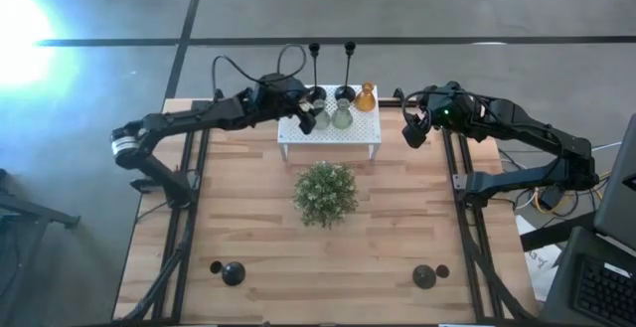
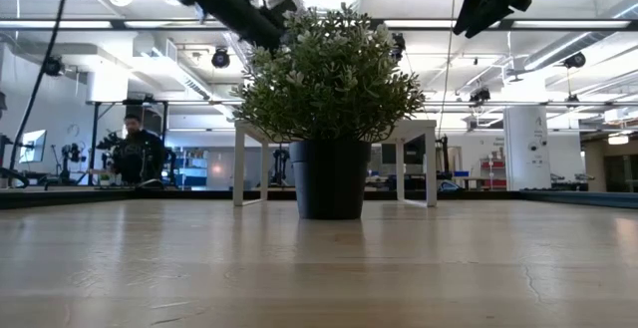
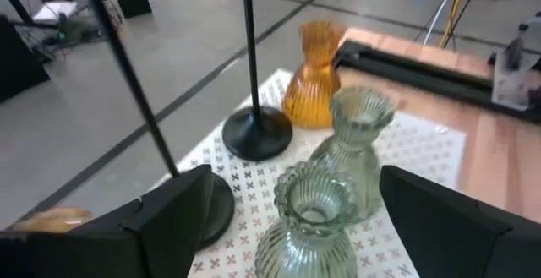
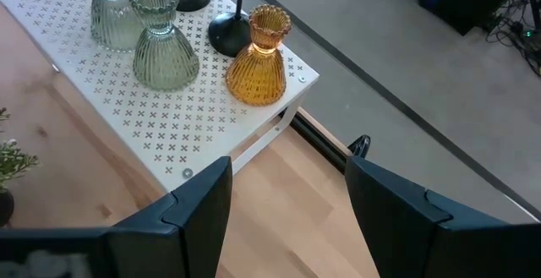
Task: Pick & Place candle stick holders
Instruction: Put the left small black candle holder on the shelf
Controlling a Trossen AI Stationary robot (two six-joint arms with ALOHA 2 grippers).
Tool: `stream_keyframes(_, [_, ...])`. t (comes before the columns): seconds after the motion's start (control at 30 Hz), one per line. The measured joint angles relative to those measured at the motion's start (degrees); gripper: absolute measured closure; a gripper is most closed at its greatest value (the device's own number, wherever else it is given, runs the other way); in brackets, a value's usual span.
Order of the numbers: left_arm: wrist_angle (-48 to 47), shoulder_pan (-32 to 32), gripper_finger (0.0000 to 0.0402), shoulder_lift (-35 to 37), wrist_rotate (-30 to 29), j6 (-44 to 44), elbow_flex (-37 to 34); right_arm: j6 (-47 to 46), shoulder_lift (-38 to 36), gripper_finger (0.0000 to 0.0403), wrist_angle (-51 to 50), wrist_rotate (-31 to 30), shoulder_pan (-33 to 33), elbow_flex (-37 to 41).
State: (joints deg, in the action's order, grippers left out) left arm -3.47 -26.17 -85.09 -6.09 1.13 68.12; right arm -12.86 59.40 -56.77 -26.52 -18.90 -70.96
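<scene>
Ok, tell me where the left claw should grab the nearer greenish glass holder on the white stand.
Probably at the narrow neck of the nearer greenish holder, just under its flared rim, coming down from above. It stands upright on the white stand, already between the open left claw fingers. The second greenish holder stands close behind, so close from the sides.

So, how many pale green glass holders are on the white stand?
2: one pale green holder sits between the left gripper jaws, the second green holder right behind it, beside the amber holder. Others may be hidden.
</scene>
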Motion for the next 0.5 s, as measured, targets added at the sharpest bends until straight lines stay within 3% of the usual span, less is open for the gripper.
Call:
stream_keyframes(0.3, [-12.4,1.1,0.0059,14.1,0.0,0.0,0.1,3.0,0.0,0.0179,0.0,0.2,0.0,0.0])
stream_keyframes(0.5, [-19.0,4.0,0.0060,25.4,0.0,0.0,0.1,7.0,0.0,0.0179,0.0,7.4,0.0,0.0])
